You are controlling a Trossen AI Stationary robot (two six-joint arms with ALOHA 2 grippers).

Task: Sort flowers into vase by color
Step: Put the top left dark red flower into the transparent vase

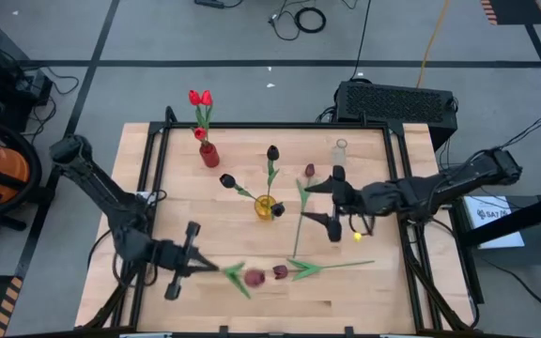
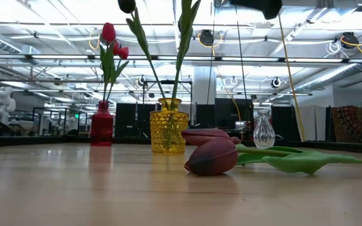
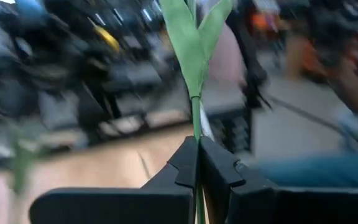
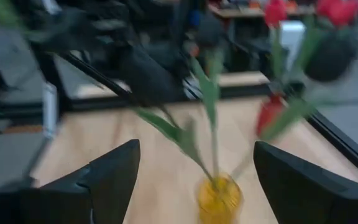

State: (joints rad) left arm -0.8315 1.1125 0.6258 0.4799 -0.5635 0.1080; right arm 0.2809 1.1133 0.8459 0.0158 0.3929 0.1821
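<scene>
My left gripper (image 1: 212, 266) (image 3: 197, 149) is near the table's front left, shut on a green-stemmed flower (image 1: 233, 274). Past its leaves is a pinkish head (image 1: 255, 277); I cannot tell whether it belongs to that flower. A maroon tulip (image 1: 280, 273) (image 2: 212, 157) lies beside it, its stem running right. Another maroon tulip (image 1: 309, 171) lies right of the yellow vase (image 1: 266, 207), which holds three black tulips. The red vase (image 1: 209, 155) holds red tulips (image 1: 200, 99). My right gripper (image 1: 334, 202) (image 4: 197, 180) stands open right of the yellow vase, with nothing between its fingers. My left gripper pinches the thin green stem (image 3: 196, 121) between its two fingers, just short of where the leaves (image 3: 194, 43) branch off. The fingers come level from the table's left. The leaves stick out past the fingertips toward the right. I cannot tell whether the flower's far end touches the table.
A small clear vase (image 1: 341, 150) (image 2: 263, 129) stands at the back right with no flowers in it. A black box (image 1: 397, 99) sits behind the table's far edge. Dark rails (image 1: 153, 169) run along the table's sides. Bare wood (image 1: 186, 202) lies between the red vase and my left gripper.
</scene>
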